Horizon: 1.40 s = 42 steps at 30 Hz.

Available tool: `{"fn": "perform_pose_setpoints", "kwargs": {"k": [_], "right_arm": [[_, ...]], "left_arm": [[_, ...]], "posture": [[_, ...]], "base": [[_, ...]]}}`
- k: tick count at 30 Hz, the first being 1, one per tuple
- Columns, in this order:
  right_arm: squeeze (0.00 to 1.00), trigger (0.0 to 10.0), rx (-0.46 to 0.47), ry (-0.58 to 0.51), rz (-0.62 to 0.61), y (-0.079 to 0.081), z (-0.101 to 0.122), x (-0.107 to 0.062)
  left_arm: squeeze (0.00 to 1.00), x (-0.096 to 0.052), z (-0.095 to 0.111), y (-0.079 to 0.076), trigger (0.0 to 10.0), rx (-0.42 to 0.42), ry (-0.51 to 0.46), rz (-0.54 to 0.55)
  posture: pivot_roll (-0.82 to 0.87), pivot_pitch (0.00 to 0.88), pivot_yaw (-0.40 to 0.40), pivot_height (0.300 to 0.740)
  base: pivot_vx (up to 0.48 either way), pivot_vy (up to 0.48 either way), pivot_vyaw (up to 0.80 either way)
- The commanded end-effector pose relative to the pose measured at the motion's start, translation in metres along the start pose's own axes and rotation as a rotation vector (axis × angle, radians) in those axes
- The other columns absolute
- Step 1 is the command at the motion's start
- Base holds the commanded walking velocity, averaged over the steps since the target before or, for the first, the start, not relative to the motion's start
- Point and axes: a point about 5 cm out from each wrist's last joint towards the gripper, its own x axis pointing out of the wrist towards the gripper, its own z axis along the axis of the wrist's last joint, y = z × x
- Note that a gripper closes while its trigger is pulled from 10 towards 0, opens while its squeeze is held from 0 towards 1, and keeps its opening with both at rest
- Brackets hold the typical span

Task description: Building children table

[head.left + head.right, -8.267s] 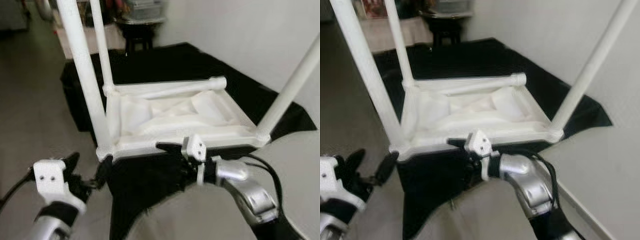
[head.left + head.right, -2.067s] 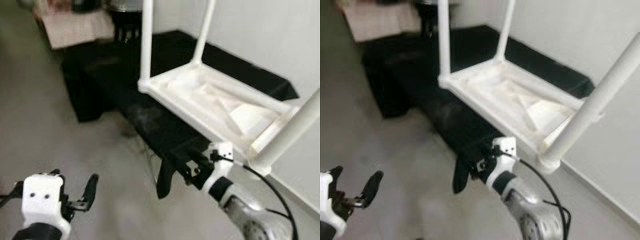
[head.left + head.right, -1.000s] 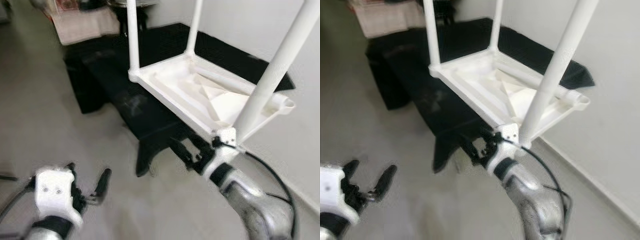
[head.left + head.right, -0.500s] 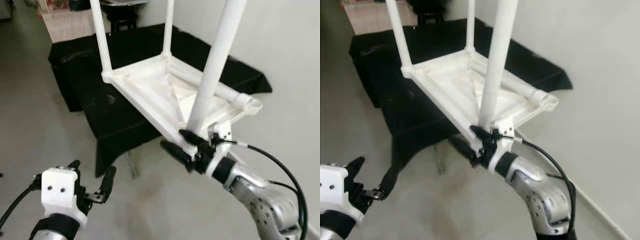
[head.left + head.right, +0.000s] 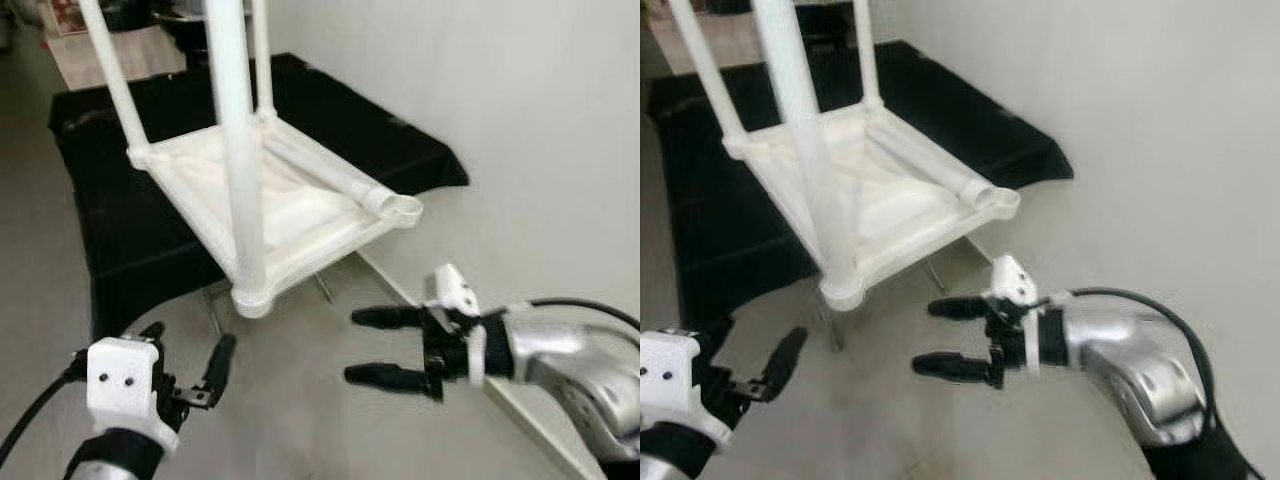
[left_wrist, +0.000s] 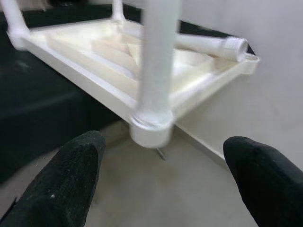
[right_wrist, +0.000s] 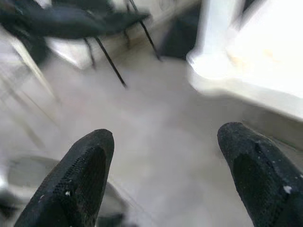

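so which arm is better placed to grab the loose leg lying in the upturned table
Probably the right. The right gripper is open, raised and just below the corner where the loose leg ends. The left gripper hangs lower, with an upright leg of the upturned table in its way.

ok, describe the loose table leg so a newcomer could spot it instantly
Find the black-draped stand by the white wall; on it rests the upside-down white children's table, three legs pointing up. The loose leg is the one white tube lying flat inside the tabletop's frame, its open end poking out at the empty corner nearest the wall.
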Motion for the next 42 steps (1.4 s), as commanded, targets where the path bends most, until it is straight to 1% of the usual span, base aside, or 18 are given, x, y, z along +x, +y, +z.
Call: {"fn": "perform_pose_setpoints", "kwargs": {"k": [1,2,3,4,6,8,14,18,24,26,29,35,37,38,39,40,41,42], "right_arm": [[0.00,10.0,-0.118,0.136,-0.153,-0.021,-0.010,0.007],[0.00,10.0,-0.118,0.136,-0.153,-0.021,-0.010,0.007],[0.00,10.0,-0.122,0.110,-0.263,-0.034,-0.004,0.020],[0.00,10.0,-0.122,0.110,-0.263,-0.034,-0.004,0.020],[0.00,10.0,-0.091,0.068,-0.307,-0.037,0.000,0.027],[0.00,10.0,-0.058,0.005,-0.398,-0.035,0.001,0.045],[0.00,10.0,-0.064,-0.014,-0.416,-0.030,-0.008,0.056],[0.00,10.0,-0.051,-0.036,-0.455,-0.036,-0.007,0.058],[0.00,10.0,-0.059,-0.049,-0.480,-0.037,-0.008,0.060],[0.00,10.0,-0.042,-0.069,-0.458,-0.037,-0.008,0.060],[0.00,10.0,-0.075,-0.070,-0.452,-0.039,-0.004,0.059],[0.00,10.0,-0.026,-0.101,-0.396,-0.042,-0.001,0.056],[0.00,10.0,-0.080,-0.117,-0.402,-0.043,0.001,0.056],[0.00,10.0,-0.080,-0.117,-0.402,-0.043,0.001,0.056],[0.00,10.0,-0.123,-0.110,-0.374,-0.043,0.003,0.054],[0.00,10.0,-0.123,-0.110,-0.374,-0.043,0.003,0.054],[0.00,10.0,-0.151,-0.103,-0.353,-0.043,0.004,0.052],[0.00,10.0,-0.194,-0.086,-0.310,-0.044,0.007,0.048]], "left_arm": [[0.00,0.001,-0.004,-0.002,10.0,-0.010,0.030,-0.041],[0.00,0.001,-0.004,-0.002,10.0,-0.010,0.030,-0.041],[0.00,0.001,-0.005,-0.005,10.0,-0.016,0.037,-0.075],[0.00,0.001,-0.005,-0.005,10.0,-0.016,0.037,-0.075],[0.00,0.001,-0.005,-0.007,10.0,-0.016,0.039,-0.086],[0.00,0.002,-0.006,-0.009,10.0,-0.015,0.042,-0.102],[0.00,0.003,-0.006,-0.011,10.0,0.007,0.050,-0.139],[0.00,0.007,-0.007,-0.011,10.0,0.017,0.060,-0.150],[0.00,0.011,-0.006,-0.013,10.0,0.027,0.057,-0.159],[0.00,0.012,-0.005,-0.014,10.0,0.052,0.046,-0.156],[0.00,0.013,-0.004,-0.015,10.0,0.060,0.042,-0.163],[0.00,0.014,-0.003,-0.018,10.0,0.071,0.045,-0.197],[0.00,0.015,-0.001,-0.021,10.0,0.068,0.043,-0.223],[0.00,0.015,-0.001,-0.021,10.0,0.068,0.043,-0.223],[0.00,0.015,-0.001,-0.024,10.0,0.071,0.045,-0.255],[0.00,0.015,-0.001,-0.024,10.0,0.071,0.045,-0.255],[0.00,0.016,-0.001,-0.027,10.0,0.074,0.046,-0.278],[0.00,0.016,-0.001,-0.030,10.0,0.074,0.051,-0.306]], "posture": [[-0.08,0.143,-0.086,0.740],[-0.08,0.143,-0.086,0.740],[-0.09,0.139,-0.100,0.740],[-0.09,0.139,-0.100,0.740],[-0.09,0.139,-0.100,0.740],[-0.10,0.139,-0.105,0.740],[-0.10,0.139,-0.101,0.740],[-0.11,0.134,-0.099,0.740],[-0.11,0.131,-0.097,0.740],[-0.10,0.130,-0.097,0.740],[-0.10,0.130,-0.096,0.740],[-0.10,0.130,-0.096,0.740],[-0.08,0.130,-0.090,0.740],[-0.08,0.130,-0.090,0.740],[-0.08,0.127,-0.088,0.740],[-0.08,0.127,-0.088,0.740],[-0.08,0.127,-0.088,0.740],[-0.08,0.126,-0.086,0.740]], "base": [[0.000,0.000,0.00],[0.000,0.000,0.00],[0.000,0.000,0.00],[0.000,0.000,0.00],[0.000,0.000,0.00],[0.000,0.000,0.00],[0.000,0.000,0.00],[0.000,0.000,0.00],[0.000,0.000,0.00],[0.000,0.000,0.80],[0.000,0.000,0.26],[0.000,0.000,0.00],[0.000,0.000,0.80],[0.000,0.000,0.80],[0.000,0.000,0.00],[0.000,0.000,0.00],[0.000,0.000,0.00],[0.000,0.000,0.00]]}}
